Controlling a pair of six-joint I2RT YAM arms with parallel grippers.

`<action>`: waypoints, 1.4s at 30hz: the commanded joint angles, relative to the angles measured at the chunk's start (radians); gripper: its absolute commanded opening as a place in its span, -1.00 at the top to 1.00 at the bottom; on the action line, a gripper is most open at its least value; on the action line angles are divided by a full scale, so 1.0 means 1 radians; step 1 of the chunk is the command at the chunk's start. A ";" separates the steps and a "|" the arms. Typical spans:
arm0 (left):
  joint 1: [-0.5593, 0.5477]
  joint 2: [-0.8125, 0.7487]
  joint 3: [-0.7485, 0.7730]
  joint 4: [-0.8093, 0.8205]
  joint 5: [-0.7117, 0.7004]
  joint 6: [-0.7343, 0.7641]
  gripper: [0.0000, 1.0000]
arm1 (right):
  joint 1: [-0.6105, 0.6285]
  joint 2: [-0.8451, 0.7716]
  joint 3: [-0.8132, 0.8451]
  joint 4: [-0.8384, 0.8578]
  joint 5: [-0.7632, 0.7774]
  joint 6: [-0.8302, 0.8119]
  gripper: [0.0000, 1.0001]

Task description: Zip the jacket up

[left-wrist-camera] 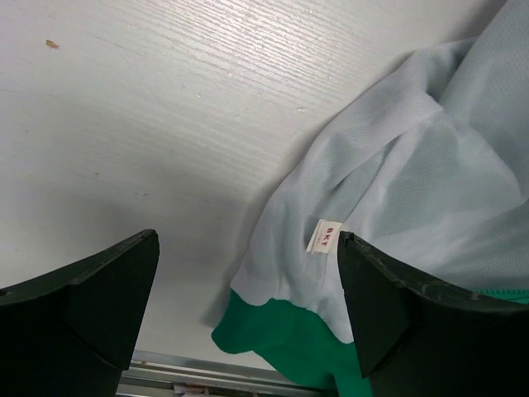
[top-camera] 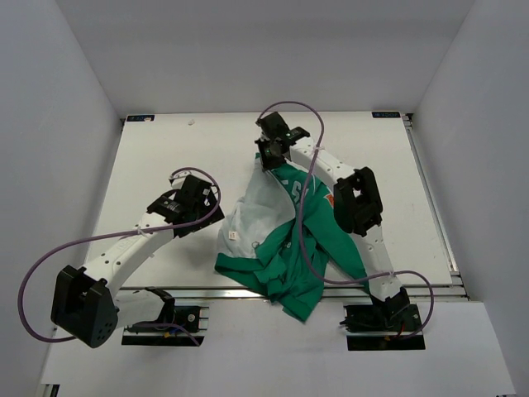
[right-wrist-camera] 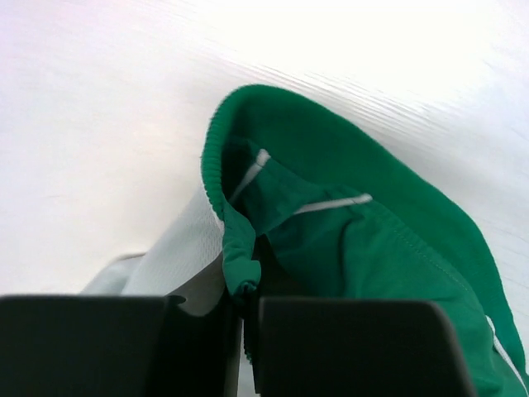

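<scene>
The green jacket (top-camera: 289, 248) lies crumpled in the middle of the table, its light grey lining (top-camera: 256, 211) turned up on the left and part of the orange patch (top-camera: 328, 199) showing. My right gripper (top-camera: 269, 159) is shut on the jacket's ribbed edge (right-wrist-camera: 235, 265) at its far end and holds it up. My left gripper (top-camera: 208, 197) is open and empty just left of the lining. In the left wrist view the lining (left-wrist-camera: 397, 165) with a small white label (left-wrist-camera: 323, 236) lies between the fingers (left-wrist-camera: 107, 289).
The table's metal front rail (top-camera: 248, 291) runs under the jacket's near end. White walls enclose the table on three sides. Purple cables loop off both arms.
</scene>
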 commanded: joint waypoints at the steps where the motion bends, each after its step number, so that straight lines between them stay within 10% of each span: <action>1: 0.010 -0.005 0.010 0.012 -0.037 0.012 -0.96 | 0.038 -0.117 0.128 0.018 -0.083 -0.023 1.00; 6: 0.056 0.000 0.068 -0.049 -0.060 0.003 -0.96 | 0.050 -0.170 0.350 0.122 -0.326 -0.002 1.00; 10: 0.075 -0.046 0.130 -0.120 -0.101 -0.011 -0.96 | 0.051 -0.337 0.255 0.487 -0.606 0.133 1.00; 13: 0.076 -0.103 0.168 -0.177 -0.147 -0.028 -0.96 | 0.048 -0.441 0.208 0.442 -0.588 0.071 1.00; 19: 0.076 -0.221 0.148 -0.209 -0.103 -0.030 -0.96 | -0.193 -0.930 -0.577 0.313 -0.415 0.086 1.00; 26: 0.076 -0.241 0.188 -0.206 -0.051 0.044 -0.96 | -0.444 -1.163 -1.081 0.012 -0.136 0.097 1.00; 42: 0.076 0.648 0.758 0.064 0.129 0.381 -0.96 | -0.478 -1.056 -1.136 -0.037 0.076 0.120 1.00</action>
